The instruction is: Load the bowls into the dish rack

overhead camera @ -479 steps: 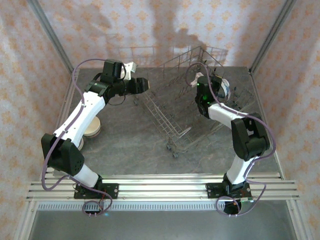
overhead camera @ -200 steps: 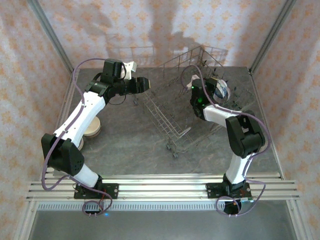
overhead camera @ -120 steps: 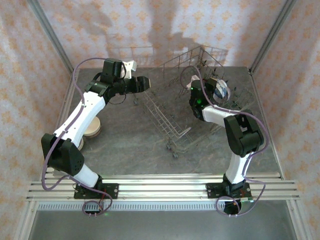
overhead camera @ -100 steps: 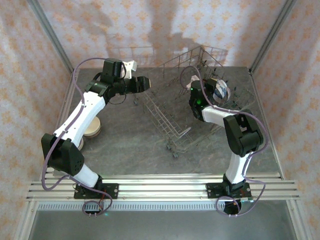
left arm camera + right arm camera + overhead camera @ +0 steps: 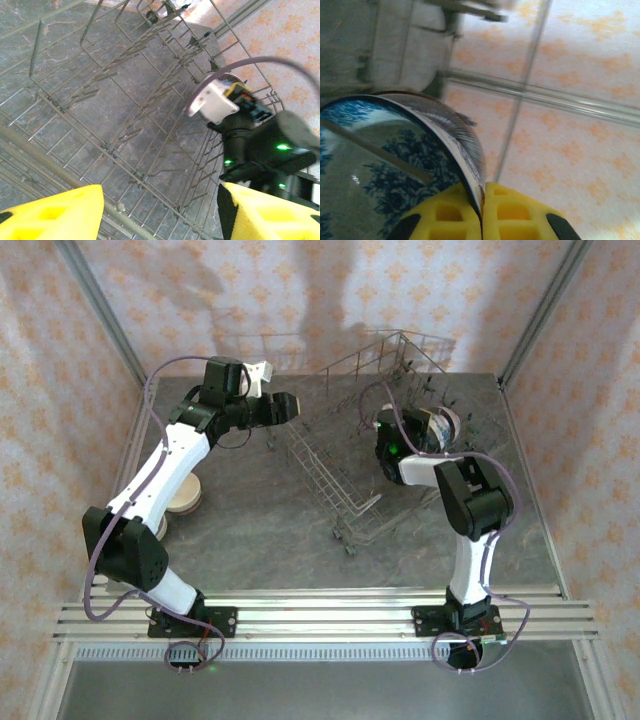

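Clearly, the right gripper (image 5: 482, 200) is clenched on the rim of the blue-patterned bowl (image 5: 395, 165), one yellow finger inside the wall and one outside. In the top view this bowl (image 5: 443, 425) hangs over the far right part of the dish rack (image 5: 340, 470), above the tines. The left gripper (image 5: 160, 215) stands released, its fingers wide with nothing between them, just beside the far left edge of the rack.

I judge the bowl to be ceramic: stiff, rather heavy for a rim pinch, glazed and therefore slippery, and easy to chip against metal wire. The rim is the only good place to hold it, and the thin wall gives little surface to the pads, so a knock could turn it in the grip.

The rack stands turned on the table (image 5: 260, 510), with tall grid sides on the right and far sides, close to the right arm. The tines leave narrow slots, so the bowl should probably go down on its edge between two rows. More open room is toward the near left of the rack. Other bowls (image 5: 185, 498) wait on the left, partly hidden by the left arm.
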### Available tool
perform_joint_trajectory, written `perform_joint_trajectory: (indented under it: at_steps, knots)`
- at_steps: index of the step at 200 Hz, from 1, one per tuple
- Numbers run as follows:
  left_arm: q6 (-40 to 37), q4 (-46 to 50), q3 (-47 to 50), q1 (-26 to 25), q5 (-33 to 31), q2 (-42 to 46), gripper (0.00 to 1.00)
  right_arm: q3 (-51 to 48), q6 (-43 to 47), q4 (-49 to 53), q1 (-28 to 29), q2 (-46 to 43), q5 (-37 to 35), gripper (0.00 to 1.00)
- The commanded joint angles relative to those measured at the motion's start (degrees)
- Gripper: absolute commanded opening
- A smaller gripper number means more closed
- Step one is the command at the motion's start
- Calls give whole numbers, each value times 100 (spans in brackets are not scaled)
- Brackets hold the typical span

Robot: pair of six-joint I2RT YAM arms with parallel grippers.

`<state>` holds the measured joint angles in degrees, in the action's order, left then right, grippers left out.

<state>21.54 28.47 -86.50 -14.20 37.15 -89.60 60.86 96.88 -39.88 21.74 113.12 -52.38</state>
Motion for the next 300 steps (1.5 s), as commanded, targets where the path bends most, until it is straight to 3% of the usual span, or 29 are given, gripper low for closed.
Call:
perform_joint_trajectory:
  at_steps: [1, 120, 162, 193, 265, 300]
  knots:
    - [51, -193, 54, 45, 135, 15, 63, -79, -39, 345, -18, 149, 185, 0]
    - [161, -254, 72, 66, 161, -36, 63, 245, -543, 974, -98, 169, 317, 0]
    - [254, -211, 3, 64, 129, -91, 63, 339, -1005, 1456, -116, 11, 353, 20]
    - [352, -157, -84, 65, 99, -137, 63, 376, -1226, 1625, -138, -148, 448, 48]
    - [604, 33, -221, 66, -105, -127, 63, 505, -1752, 1929, -170, -678, 512, 63]
    - [908, 63, -262, 61, -248, -78, 63, 399, -2732, 2711, -126, -1239, 1084, 71]
